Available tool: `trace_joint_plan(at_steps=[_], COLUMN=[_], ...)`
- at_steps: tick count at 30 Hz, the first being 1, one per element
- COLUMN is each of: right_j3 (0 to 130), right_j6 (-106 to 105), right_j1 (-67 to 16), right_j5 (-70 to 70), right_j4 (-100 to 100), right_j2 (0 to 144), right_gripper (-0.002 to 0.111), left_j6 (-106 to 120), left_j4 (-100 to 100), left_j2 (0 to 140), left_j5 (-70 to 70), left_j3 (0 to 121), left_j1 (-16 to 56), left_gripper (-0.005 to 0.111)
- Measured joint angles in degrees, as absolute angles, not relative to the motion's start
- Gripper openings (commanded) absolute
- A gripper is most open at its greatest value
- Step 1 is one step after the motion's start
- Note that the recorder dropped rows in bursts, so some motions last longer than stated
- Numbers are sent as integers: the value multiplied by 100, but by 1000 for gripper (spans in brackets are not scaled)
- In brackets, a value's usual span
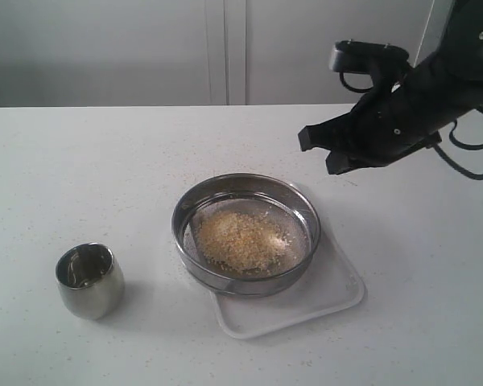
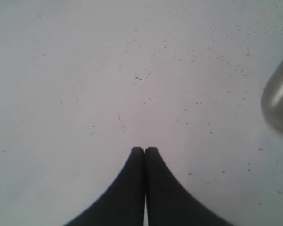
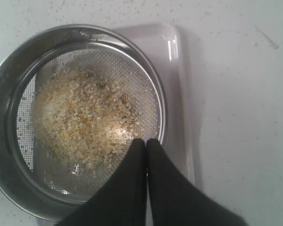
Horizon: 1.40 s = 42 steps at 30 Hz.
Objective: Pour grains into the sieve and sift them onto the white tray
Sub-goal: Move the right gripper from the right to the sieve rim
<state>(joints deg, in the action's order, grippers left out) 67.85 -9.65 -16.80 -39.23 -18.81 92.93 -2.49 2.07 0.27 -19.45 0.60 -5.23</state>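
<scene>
The sieve [image 1: 246, 233], a wide, shallow ring of dull steel with fine wire mesh across its bottom, sits on the white tray [image 1: 332, 294]. The tray is a smooth, flat rectangle with rounded corners and a low rim, and corners, a short edge and one long edge jut out from under the sieve. The grains [image 1: 243, 240] lie heaped loosely mid-mesh, yellow and pale, coarse as meal. The right pincer [image 3: 146, 140] hangs above the sieve just inside its rim, its black tapered fingers pressed together on nothing. A small rounded steel cup [image 1: 89, 280] stands upright well apart from the sieve, with speckled white tabletop [image 1: 105, 177] between them. The left pincer [image 2: 144, 149], likewise closed and empty, hovers over that tabletop near the cup.
</scene>
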Motion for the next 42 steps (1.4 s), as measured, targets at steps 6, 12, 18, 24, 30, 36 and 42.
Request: trace_joint_plan(at_steps=[6, 12, 18, 24, 30, 36, 42], right_j3=[7354, 7688, 7935, 7983, 7983, 7983, 7983], right_j6=[-1051, -1379, -1440, -1440, -1440, -1440, -1440], right_j1=[-1721, -1721, -1721, -1721, -1721, -1771, -1824], right_j5=[-4496, -4806, -5053, -5053, -5020, -4984, -4736], right_j4=[-1870, -1783, -1416, -1298, -1298, -1368, -1483], right_j2=[9899, 10293, 10601, 10692, 10885, 11125, 11323], right_gripper=[0, 0, 7, 20, 31, 32, 32], left_j6=[-249, -249, -249, -249, -249, -249, -249], left_j4=[207, 207, 207, 207, 207, 207, 207], left_j2=[27, 27, 27, 27, 27, 27, 27], left_j5=[-1945, -1945, -1945, -1945, -1945, -1945, -1945], left_j3=[60, 60, 60, 60, 60, 60, 60], left_j1=[-523, -523, -523, -523, -523, -523, -523], left_gripper=[0, 0, 0, 0, 0, 0, 0])
